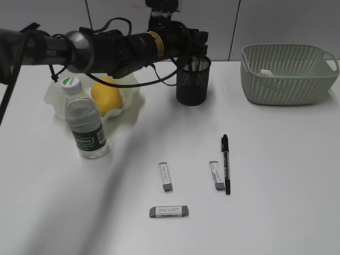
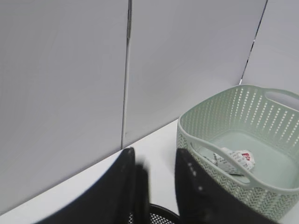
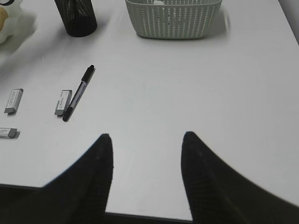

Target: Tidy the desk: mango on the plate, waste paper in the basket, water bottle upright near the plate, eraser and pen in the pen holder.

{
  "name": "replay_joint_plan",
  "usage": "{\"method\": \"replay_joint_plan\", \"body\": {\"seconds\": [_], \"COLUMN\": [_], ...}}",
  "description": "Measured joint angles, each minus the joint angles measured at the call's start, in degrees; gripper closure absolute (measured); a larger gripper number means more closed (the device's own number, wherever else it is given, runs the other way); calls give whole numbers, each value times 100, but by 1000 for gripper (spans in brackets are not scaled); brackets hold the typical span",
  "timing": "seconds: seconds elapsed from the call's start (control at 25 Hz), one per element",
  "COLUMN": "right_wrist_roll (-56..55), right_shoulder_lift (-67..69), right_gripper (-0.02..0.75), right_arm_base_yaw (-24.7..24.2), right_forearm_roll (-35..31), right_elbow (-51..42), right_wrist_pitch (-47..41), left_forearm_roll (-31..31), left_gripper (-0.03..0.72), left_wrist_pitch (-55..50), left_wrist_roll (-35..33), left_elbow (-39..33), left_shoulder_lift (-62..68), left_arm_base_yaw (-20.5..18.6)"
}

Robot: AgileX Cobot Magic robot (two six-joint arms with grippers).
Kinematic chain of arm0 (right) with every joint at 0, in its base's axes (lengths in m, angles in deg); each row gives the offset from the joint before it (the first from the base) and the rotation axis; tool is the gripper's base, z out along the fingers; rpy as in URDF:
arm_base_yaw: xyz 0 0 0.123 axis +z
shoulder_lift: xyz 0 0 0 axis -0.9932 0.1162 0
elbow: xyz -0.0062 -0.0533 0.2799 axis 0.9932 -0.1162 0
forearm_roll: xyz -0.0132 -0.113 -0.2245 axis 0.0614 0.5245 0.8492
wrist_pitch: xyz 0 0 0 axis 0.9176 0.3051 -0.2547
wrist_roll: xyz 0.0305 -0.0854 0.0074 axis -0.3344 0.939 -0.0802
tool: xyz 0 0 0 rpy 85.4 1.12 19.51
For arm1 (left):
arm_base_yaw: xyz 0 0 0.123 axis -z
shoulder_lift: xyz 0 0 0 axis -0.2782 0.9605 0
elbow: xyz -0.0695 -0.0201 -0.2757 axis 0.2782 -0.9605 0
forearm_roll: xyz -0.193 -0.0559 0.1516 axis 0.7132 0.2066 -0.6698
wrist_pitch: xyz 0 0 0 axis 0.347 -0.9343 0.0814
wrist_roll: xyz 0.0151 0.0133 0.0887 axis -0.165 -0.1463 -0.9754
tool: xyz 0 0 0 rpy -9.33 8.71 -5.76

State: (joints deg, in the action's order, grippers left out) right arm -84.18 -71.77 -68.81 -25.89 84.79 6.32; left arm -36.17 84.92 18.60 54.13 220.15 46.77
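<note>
Erasers and pen remain loose on the desk [image 1: 287,175]. Left to right in the exterior view: the water bottle [image 1: 85,121] stands upright just beside the plate [image 1: 130,101], which holds the mango [image 1: 107,95]; the left gripper [image 2: 156,186] hangs directly above the pen holder [image 1: 193,79], jaws parted with something dark visible between them. Three erasers lie well below and in front of it: one [image 1: 169,211] nearest the camera, one [image 1: 166,176] mid-desk, one [image 1: 216,175] touching or just beside the pen [image 1: 226,162]. Farthest right, the basket [image 1: 287,74] contains the waste paper [image 2: 236,158]. The right gripper [image 3: 147,172] hovers open and empty, the pen ahead to its left. The erasers appear light, firm and slightly grippy, best pinched across the short sides; the pen appears slim, stiff and prone to rolling, best taken mid-barrel.
</note>
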Motion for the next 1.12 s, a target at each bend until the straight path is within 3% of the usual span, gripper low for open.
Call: {"method": "replay_joint_plan", "body": {"seconds": [0.16, 0.32, 0.48, 0.6, 0.68, 0.84, 0.96, 1.12], "right_wrist_roll": [0, 0, 0, 0, 0, 0, 0, 0], "right_shoulder_lift": [0, 0, 0, 0, 0, 0, 0, 0], "right_gripper": [354, 354, 354, 354, 354, 354, 354, 354], "right_arm_base_yaw": [0, 0, 0, 0, 0, 0, 0, 0], "right_forearm_roll": [0, 0, 0, 0, 0, 0, 0, 0], "right_elbow": [0, 0, 0, 0, 0, 0, 0, 0], "right_wrist_pitch": [2, 2, 2, 2, 2, 2, 2, 2], "left_forearm_roll": [-5, -117, -325, -277, 298, 2032, 2607, 2828], "left_gripper": [342, 296, 322, 362, 377, 384, 384, 384], "left_wrist_pitch": [19, -350, -2160, -3864, -4667, -5560, -6163, -7296], "left_wrist_roll": [0, 227, 602, 299, -541, -2131, -2438, -2510], "left_elbow": [0, -105, -361, -848, -1408, -3001, -4148, -5395], "left_shoulder_lift": [-18, -435, -1687, -2741, -3419, -5015, -6470, -8622], "left_arm_base_yaw": [0, 6, 157, 352, 402, 402, 408, 408]}}
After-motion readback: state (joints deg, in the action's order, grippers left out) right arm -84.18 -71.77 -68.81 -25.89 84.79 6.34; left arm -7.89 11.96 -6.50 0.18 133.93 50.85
